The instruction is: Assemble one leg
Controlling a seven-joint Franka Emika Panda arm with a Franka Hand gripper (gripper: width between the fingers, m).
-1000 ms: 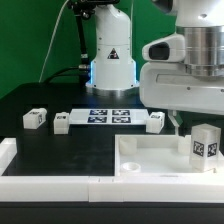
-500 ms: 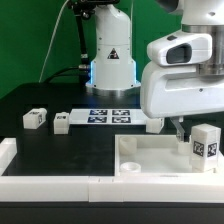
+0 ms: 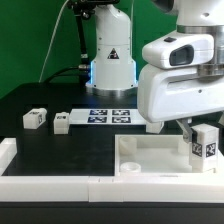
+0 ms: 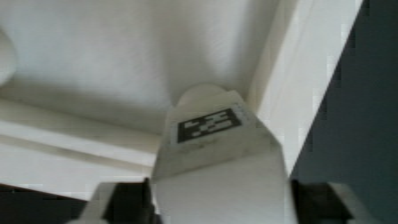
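Leg (image 3: 205, 143) upright over tray (image 3: 150, 160), claw (image 4: 217, 196) clamped on it

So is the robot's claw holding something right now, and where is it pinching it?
It looks like it. The gripper is closed on a leg, a small white block with a tag, pinching the two sides of its end nearest the wrist. It stands over the white tray piece.
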